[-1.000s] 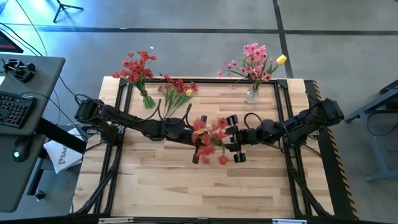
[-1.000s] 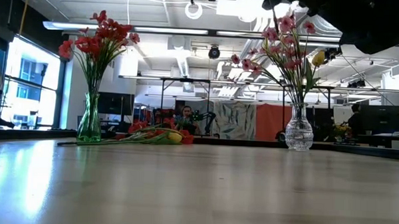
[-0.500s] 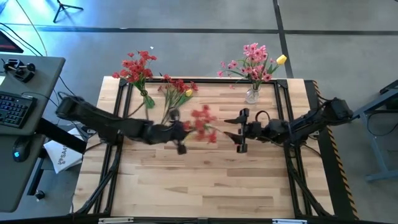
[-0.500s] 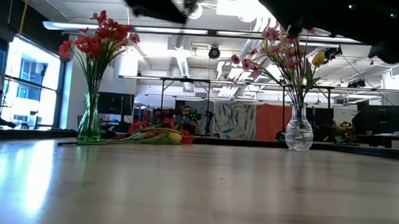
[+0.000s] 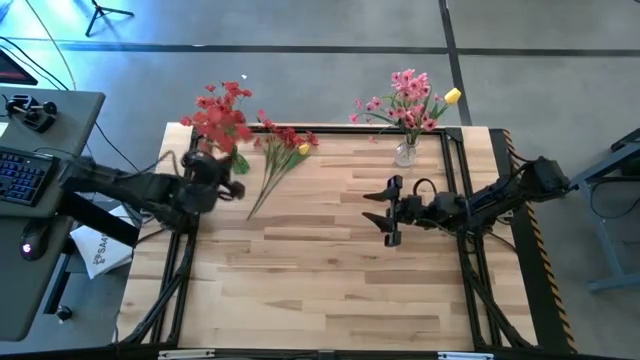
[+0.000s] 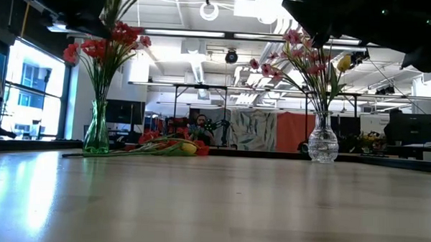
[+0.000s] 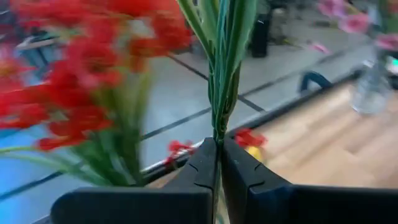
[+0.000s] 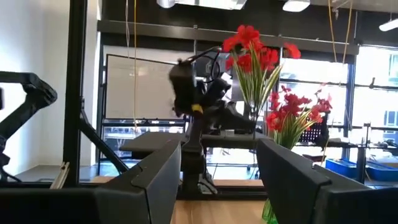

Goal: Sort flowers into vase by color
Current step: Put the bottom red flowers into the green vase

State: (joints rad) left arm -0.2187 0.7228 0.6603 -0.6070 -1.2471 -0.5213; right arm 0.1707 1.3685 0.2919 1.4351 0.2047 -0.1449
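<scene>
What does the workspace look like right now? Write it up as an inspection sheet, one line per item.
Surface: wooden table, bare at the near side.
Job's things: red flowers in the green vase; pink flowers and one yellow bloom in the clear vase; loose flowers lying on the table.
Clutter: nothing seen.
Grippers: left gripper shut on a red spray by the green vase; right gripper open, empty, mid-table.
Cables: loop on the right arm.
Surroundings: keyboard on the side desk; a person far behind.
</scene>
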